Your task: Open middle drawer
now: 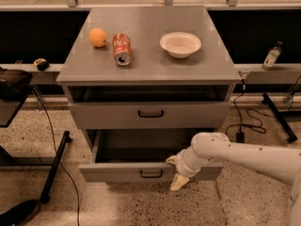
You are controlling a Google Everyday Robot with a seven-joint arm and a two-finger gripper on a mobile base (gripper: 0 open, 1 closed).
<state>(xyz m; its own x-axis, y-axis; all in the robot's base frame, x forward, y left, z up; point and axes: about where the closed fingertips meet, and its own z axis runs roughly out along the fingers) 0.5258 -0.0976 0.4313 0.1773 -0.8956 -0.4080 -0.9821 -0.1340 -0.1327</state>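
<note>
The middle drawer [117, 172] is a grey drawer with a small black loop handle [151, 174]. It stands pulled well out of the grey cabinet, and its plain grey interior [141, 147] shows. My gripper [176, 171] is at the drawer's front panel, just right of the handle, at the end of my white arm [235, 157] coming in from the right. The handle itself is uncovered. The drawer below is hidden under the pulled-out front.
The top drawer [150, 113] is slightly out. On the cabinet top [150, 67] are an orange [98, 37], a red can [122, 49] on its side and a white bowl [180, 44]. A bottle [272, 55] stands at the right, with cables and a stand leg [55, 166] on the floor.
</note>
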